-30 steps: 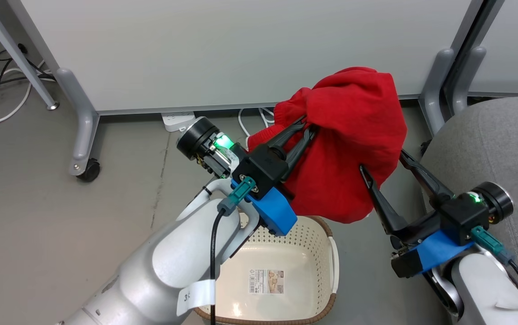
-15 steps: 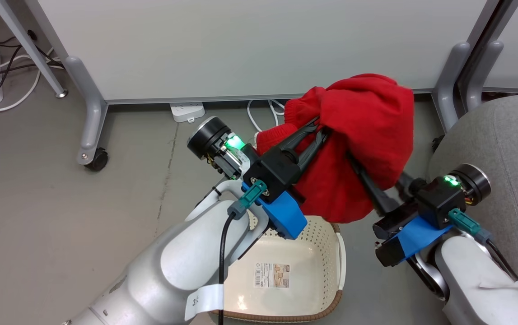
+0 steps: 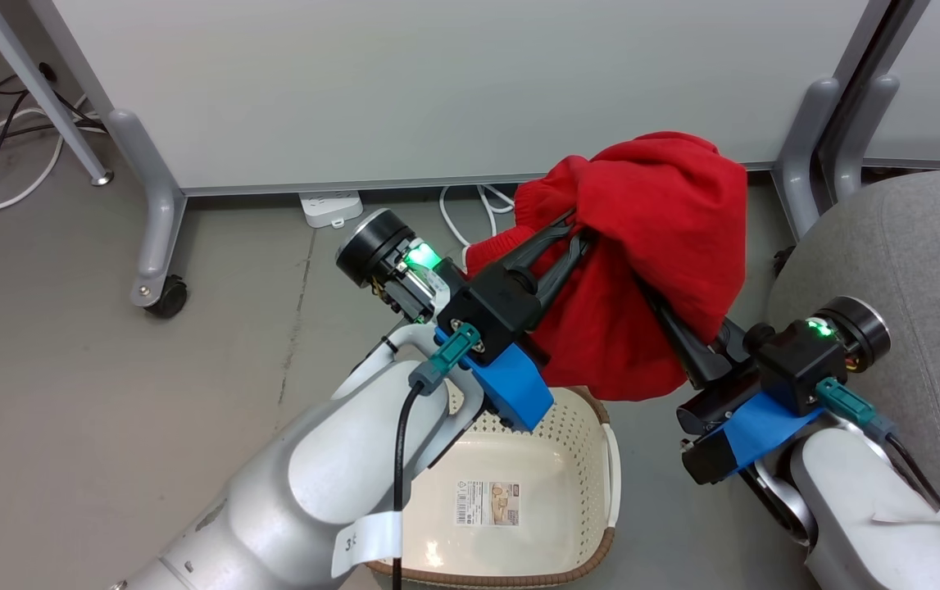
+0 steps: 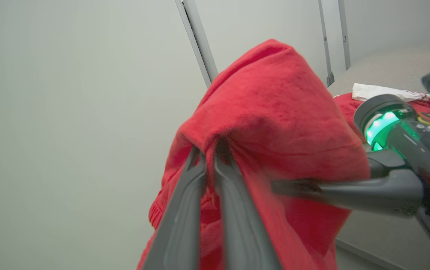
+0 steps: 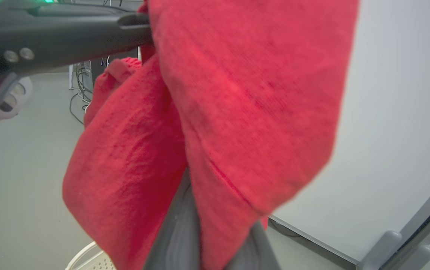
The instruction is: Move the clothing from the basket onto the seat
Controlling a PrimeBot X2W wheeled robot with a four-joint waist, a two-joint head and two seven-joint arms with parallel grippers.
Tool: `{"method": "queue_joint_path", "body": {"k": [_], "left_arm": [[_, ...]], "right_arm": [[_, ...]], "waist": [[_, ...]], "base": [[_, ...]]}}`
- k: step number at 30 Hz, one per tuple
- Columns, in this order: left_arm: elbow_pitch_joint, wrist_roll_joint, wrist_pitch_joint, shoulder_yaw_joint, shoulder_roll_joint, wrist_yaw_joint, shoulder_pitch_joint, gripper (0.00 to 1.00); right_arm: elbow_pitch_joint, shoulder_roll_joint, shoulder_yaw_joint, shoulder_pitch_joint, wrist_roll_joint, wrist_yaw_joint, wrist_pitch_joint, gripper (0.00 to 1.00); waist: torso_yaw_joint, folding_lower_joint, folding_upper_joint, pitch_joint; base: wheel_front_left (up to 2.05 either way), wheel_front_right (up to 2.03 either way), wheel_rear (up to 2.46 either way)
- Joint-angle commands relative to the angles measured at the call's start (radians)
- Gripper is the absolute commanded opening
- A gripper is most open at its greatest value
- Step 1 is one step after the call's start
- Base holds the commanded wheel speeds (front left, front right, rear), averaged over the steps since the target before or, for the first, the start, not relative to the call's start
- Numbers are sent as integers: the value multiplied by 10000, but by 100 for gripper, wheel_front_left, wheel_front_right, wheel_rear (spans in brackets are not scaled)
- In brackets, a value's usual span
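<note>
The red clothing [image 3: 658, 221] hangs bunched in the air above and beyond the basket [image 3: 601, 459], held between both grippers. My left gripper [image 3: 578, 236] is shut on its upper left fold; in the left wrist view the two fingers [image 4: 200, 176] pinch the cloth [image 4: 274, 112]. My right gripper [image 3: 656, 301] is shut on the lower right side, its tips hidden in the fabric [image 5: 237, 93]. The cream basket has a bare floor with a label. The grey seat [image 3: 912, 246] lies at the right. A second red garment with white trim [image 4: 387, 93] lies on the seat [image 4: 379, 63].
A white partition panel [image 3: 437, 82] on grey wheeled legs [image 3: 154, 246] stands just behind the clothing. A power strip [image 3: 330, 206] and white cables [image 3: 470, 209] lie on the floor under it. Another grey leg [image 3: 806, 147] stands between panel and seat.
My right gripper has moved in toward the clothing and shut on its lower right side. The left gripper keeps its hold. The head view has shifted slightly.
</note>
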Motion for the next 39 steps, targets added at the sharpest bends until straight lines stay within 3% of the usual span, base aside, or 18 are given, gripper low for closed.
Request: {"method": "queue_joint_path", "body": {"k": [1,2,19,39], "left_arm": [[35,61,-47,75,25,23,9,62],[24,53,-47,88,14,37,14,100],[-73,183,-45,257,108,89,4,100],[120,314,-35,-144,180,-70,79,100]], "right_arm": [[-40,4,-32,63,46,1,-32,0],[-53,5,-46,76,48,1,-30,0],[-320,88,-524,185,-9,1,-32,0],[-1013,498,-2340,505,-311,1,-32,0]], "waist": [[-19,0,-1,-1],[-28,0,-1,0],[-543,0,-1,394],[-2796,0,-1,1250]], "base": [[0,0,0],[0,0,0],[0,0,0],[0,0,0]]}}
